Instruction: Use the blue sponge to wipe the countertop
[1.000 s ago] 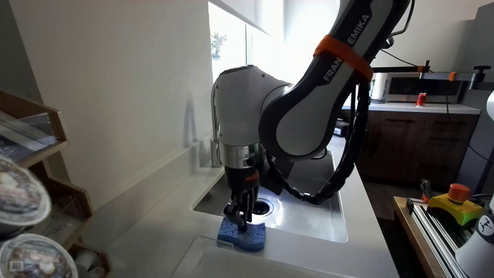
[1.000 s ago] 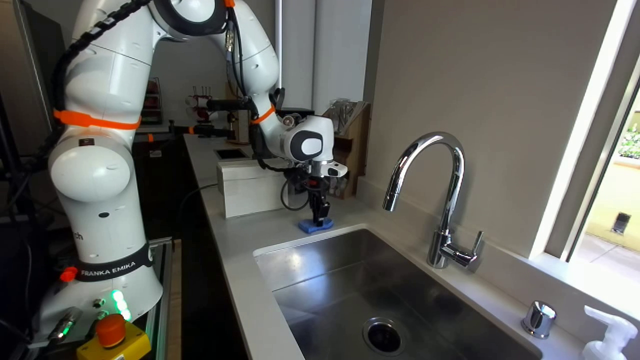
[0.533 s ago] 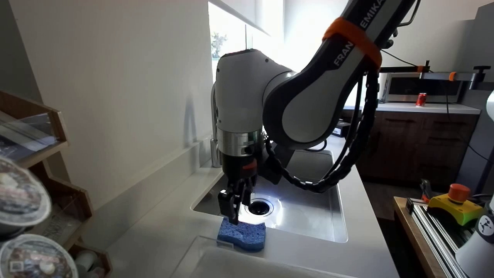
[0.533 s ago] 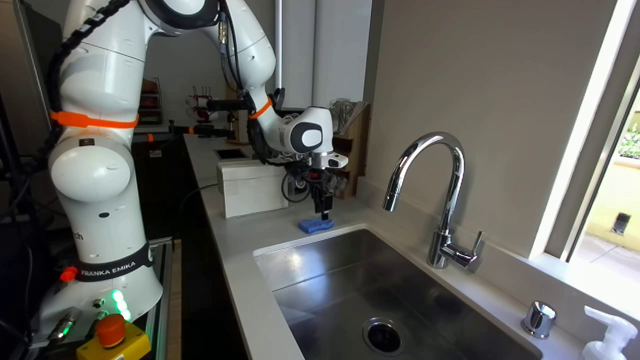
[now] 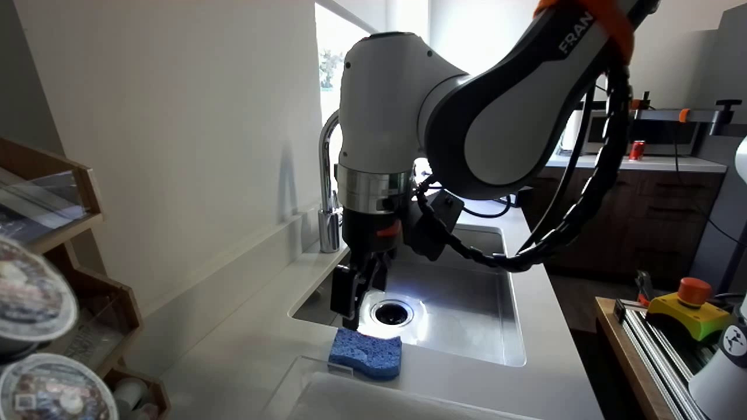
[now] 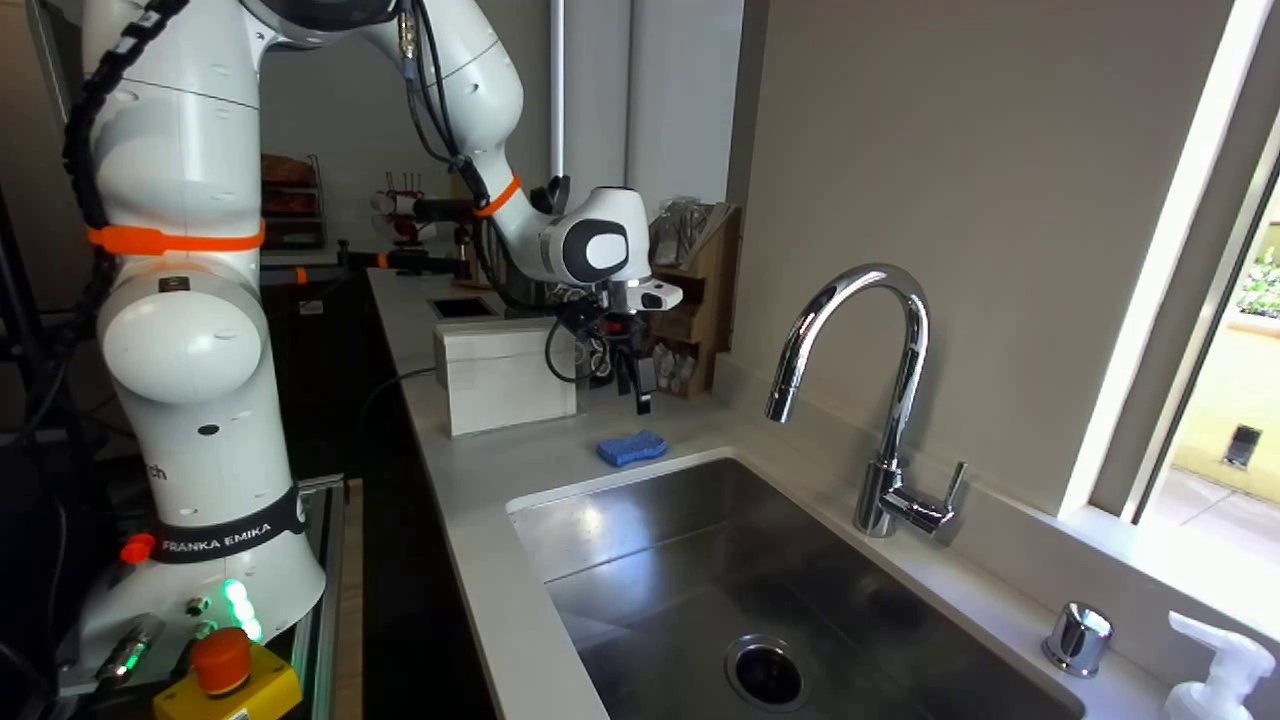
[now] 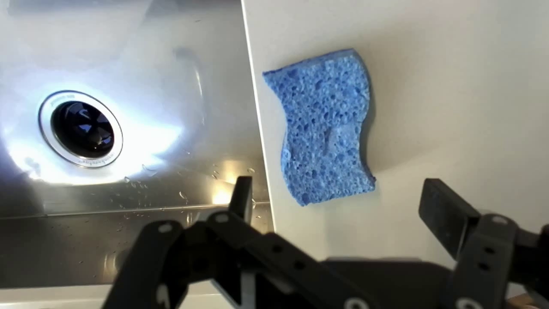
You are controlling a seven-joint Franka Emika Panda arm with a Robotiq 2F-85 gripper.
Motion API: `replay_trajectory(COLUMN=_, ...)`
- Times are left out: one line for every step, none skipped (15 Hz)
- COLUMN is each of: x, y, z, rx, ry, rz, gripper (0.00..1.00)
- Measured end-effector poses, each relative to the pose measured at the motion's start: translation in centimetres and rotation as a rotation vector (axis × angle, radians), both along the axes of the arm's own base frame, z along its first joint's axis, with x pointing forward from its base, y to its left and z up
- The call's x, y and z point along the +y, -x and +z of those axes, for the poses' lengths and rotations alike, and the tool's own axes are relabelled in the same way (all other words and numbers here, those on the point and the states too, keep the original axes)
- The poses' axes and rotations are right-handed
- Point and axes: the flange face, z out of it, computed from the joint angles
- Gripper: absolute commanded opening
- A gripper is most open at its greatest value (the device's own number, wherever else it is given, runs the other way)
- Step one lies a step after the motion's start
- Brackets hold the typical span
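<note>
Evidently, the pincer (image 7: pixel 344 204) is hanging spread and empty low in the wrist view; the sponge (image 7: pixel 326 128) is lying near centre on the bench (image 7: pixel 450 107), just beside the sink (image 7: pixel 218 103), so a sideways nudge could be tipping it in.

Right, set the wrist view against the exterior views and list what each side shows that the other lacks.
Only the wrist view shows droplets in the sink.

Only the exterior views show the chrome faucet and the emergency-stop button, in both; a white pump bottle, in an exterior view; a red can, in an exterior view.

Shared: the blue sponge on the countertop beside the sink, the drain, and the fingers, which stand open, holding nothing.
</note>
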Motion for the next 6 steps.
replay_trajectory(x=0.1, y=0.4, z=0.3, rx=-0.003, ry=-0.001, rz=-0.002, gripper=1.0)
replay_trajectory(x=0.2, y=0.8, z=0.6, rx=-0.007, ry=-0.003, rz=-0.004, gripper=1.0)
replay_trajectory(x=0.3, y=1.2, z=0.8, rx=-0.008, ry=-0.005, rz=-0.006, gripper=1.0)
replay_trajectory(x=0.4, y=1.6, z=0.9, rx=-0.009, ry=-0.006, rz=-0.006, gripper=1.0)
replay_trajectory(x=0.4, y=1.8, z=1.0, rx=-0.01, ry=-0.006, rz=-0.007, gripper=1.0)
replay_trajectory(x=0.4, y=1.9, z=1.0, rx=-0.009, ry=-0.006, rz=-0.007, gripper=1.0)
